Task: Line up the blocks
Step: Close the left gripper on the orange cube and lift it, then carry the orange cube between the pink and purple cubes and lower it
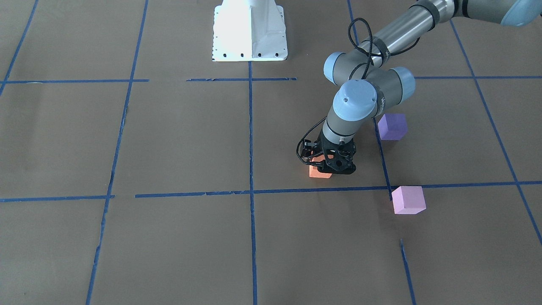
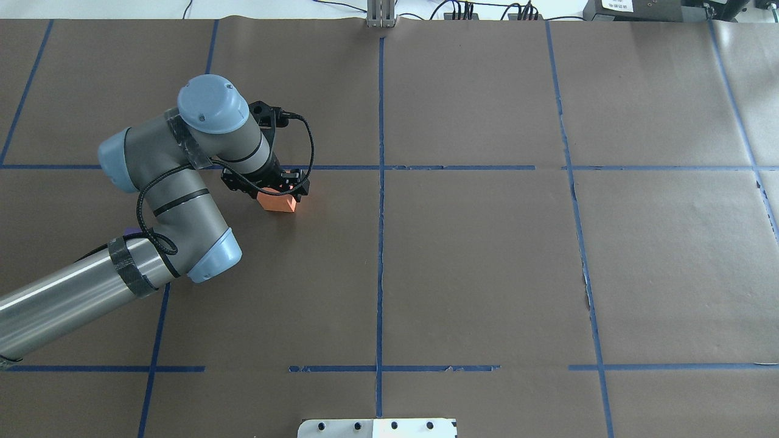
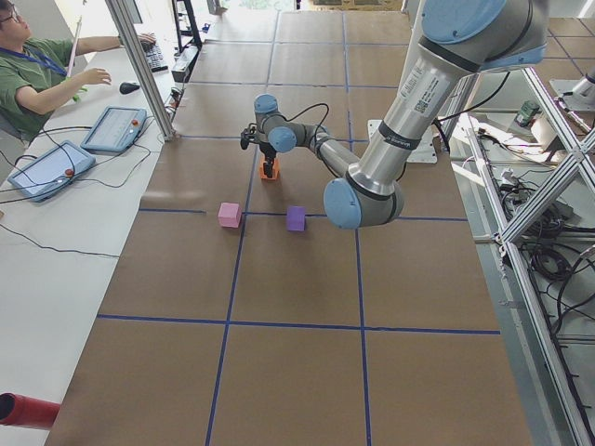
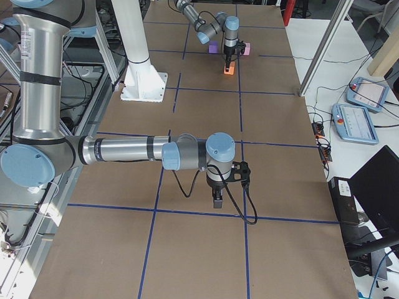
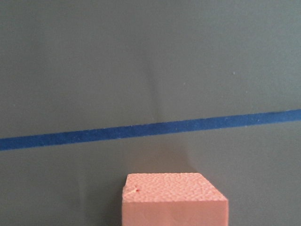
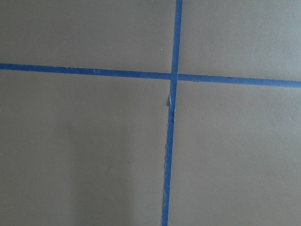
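Note:
The orange block lies by a blue tape line, under my left gripper, whose jaws stand at its sides and are still mostly open, starting to close on it. It also shows in the overhead view and fills the bottom of the left wrist view. The purple block sits behind the left arm's wrist. The pink block sits apart, nearer the front. My right gripper hangs over the table far from the blocks; I cannot tell if it is open or shut.
The white robot base stands at the table's robot side. Blue tape lines grid the brown paper. An operator sits at a side desk with tablets.

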Robot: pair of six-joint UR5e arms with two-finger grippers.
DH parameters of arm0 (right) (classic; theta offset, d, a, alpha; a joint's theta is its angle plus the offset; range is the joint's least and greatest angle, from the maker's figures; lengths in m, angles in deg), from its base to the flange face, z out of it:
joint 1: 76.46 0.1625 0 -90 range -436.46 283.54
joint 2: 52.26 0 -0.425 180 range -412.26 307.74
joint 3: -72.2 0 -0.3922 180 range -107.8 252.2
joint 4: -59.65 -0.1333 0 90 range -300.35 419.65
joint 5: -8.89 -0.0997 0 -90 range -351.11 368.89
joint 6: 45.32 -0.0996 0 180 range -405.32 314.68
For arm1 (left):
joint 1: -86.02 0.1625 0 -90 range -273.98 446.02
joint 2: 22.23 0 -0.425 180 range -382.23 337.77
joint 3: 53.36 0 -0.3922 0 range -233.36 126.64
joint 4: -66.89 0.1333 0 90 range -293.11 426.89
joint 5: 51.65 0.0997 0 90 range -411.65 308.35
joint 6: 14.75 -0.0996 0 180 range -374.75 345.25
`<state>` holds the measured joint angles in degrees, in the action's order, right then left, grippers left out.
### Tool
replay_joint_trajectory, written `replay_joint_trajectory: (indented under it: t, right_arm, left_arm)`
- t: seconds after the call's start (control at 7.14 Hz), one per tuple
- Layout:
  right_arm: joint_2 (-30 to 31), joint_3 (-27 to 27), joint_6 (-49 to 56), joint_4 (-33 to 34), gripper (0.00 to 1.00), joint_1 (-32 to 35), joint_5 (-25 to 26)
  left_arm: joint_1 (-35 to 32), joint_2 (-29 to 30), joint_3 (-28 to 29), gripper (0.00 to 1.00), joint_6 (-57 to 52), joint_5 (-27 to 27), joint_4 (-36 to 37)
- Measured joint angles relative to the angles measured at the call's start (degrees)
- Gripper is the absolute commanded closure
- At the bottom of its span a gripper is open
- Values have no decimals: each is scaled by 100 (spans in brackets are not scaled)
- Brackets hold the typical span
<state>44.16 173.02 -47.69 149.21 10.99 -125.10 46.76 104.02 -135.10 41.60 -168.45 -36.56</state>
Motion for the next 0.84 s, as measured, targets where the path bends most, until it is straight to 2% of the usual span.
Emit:
replay_joint_trajectory:
  t: [0.28,0.42,0.7,0.84]
  right_arm:
    - [0,5,0,0,0,0,3]
    - [0,3,0,0,0,0,4]
    - [0,-1,0,0,0,0,4]
    - [0,-1,0,0,0,0,4]
  left_arm:
    - [-76,5,-68,100,-5,-109,44]
    - [-269,-186,-301,100,-76,-288,68]
    - [-756,-1138,-949,97,-553,-649,61]
    - [-949,-1606,-1067,96,-847,-756,30]
